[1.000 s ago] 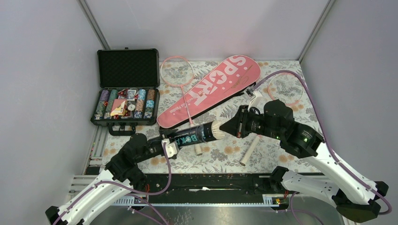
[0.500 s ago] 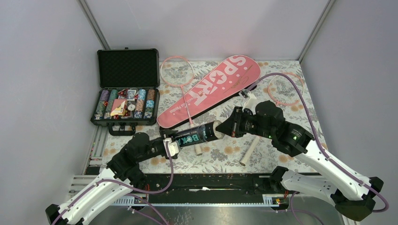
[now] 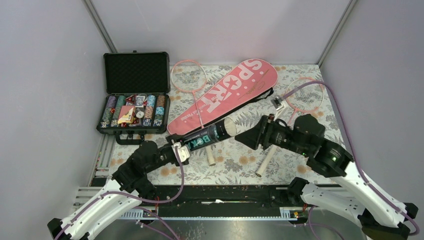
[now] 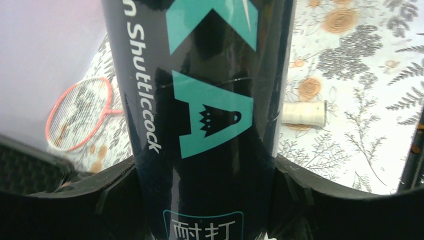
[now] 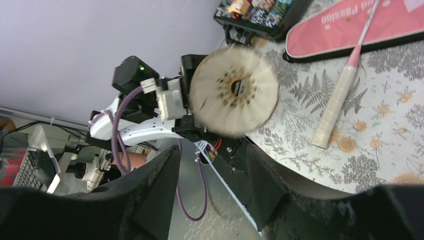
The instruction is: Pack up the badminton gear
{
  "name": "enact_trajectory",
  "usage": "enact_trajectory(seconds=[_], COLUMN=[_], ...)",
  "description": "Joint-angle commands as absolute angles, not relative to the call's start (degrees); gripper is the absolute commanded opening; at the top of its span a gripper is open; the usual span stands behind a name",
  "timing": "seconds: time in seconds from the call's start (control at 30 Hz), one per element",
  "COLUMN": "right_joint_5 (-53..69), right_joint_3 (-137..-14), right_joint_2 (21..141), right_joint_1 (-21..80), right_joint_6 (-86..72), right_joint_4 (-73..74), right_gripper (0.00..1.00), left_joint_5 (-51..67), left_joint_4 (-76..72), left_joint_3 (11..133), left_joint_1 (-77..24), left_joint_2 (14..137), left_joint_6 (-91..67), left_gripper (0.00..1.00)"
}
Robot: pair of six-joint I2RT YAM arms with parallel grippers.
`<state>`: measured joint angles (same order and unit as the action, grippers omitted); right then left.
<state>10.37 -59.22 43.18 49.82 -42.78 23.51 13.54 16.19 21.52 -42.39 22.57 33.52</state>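
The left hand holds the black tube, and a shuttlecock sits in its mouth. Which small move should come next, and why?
Probably the open right hand should close and gently push the shuttlecock deeper into the tube. The feathers fill the mouth at the rim, the right hand faces it just apart, and the left hand grips the tube.

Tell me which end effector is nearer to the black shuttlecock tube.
Left. The left end effector grips the black tube around its lower part. The right end effector sits open, apart from the tube, facing its open mouth across a gap.
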Motion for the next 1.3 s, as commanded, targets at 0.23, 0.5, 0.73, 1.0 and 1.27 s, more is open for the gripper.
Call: enact_trajectory(seconds=[0.23, 0.5, 0.73, 1.0, 1.27], right_joint_5=[6.66, 11.64, 10.61, 3.54, 1.19], right_joint_3=[-55.32, -43.78, -46.41, -63.81, -75.66], right_joint_2=[38.84, 44.51, 61.41, 84.31, 101.37], right_joint_1=[49.80, 52.38, 57.57, 59.39, 61.37], right_joint_6=[-29.75, -8.71, 0.32, -33.55, -50.50], right_joint_4=[14.19, -8.51, -16.94, -3.72, 4.28], right_gripper=[0.59, 0.57, 0.57, 0.55, 0.62], left_joint_5=[-5.68, -23.87, -35.53, -32.35, -26.85], left_joint_4=[11.10, 14.19, 15.32, 25.22, 31.77], left_joint_3=[29.64, 35.27, 40.28, 49.30, 55.79], left_joint_1=[-42.16, -42.12, -42.08, -42.05, -42.01], left_joint_2=[24.12, 28.08, 26.95, 24.36, 18.59], left_joint_6=[23.74, 18.63, 19.35, 12.77, 8.00], left_gripper=[0.33, 0.34, 0.35, 0.34, 0.34])
